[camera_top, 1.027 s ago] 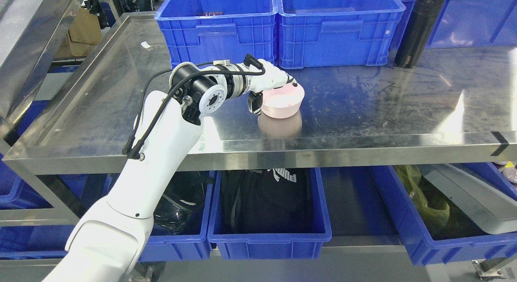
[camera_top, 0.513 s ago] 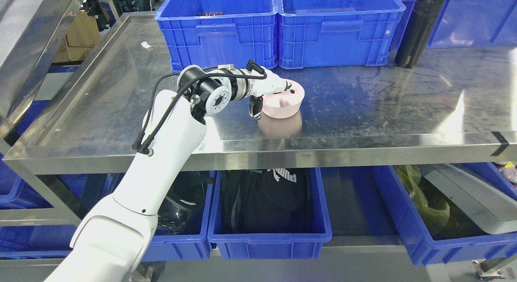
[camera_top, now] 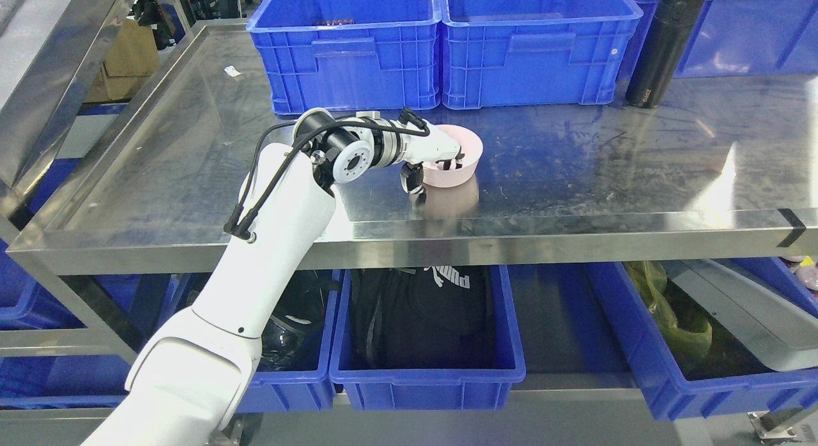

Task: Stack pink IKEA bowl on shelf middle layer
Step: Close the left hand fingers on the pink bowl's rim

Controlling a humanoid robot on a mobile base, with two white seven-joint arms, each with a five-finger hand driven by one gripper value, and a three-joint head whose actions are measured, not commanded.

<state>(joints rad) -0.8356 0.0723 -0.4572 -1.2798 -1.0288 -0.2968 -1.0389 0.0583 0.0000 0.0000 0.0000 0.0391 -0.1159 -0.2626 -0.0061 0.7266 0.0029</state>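
Left robot hand point(camera_top: 436, 157) is gripping the near-left rim of the pink bowl point(camera_top: 461, 160), fingers point(camera_top: 452, 162) hooking inside it and thumb point(camera_top: 414, 181) hanging outside beneath. The bowl is sitting open side up on the steel shelf point(camera_top: 575, 171), directly at the robot hand's fingertips. Two blue crates point(camera_top: 348, 56) are standing just behind the robot hand, and a black bottle point(camera_top: 663, 45) is standing well off to its right.

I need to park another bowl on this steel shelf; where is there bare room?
Free: the wide stretch right of the pink bowl, in front of the black bottle, and the left part of the shelf beside the left arm. Crowded: the back edge, lined with blue crates, and around the bowl, where the left robot hand grips its rim.
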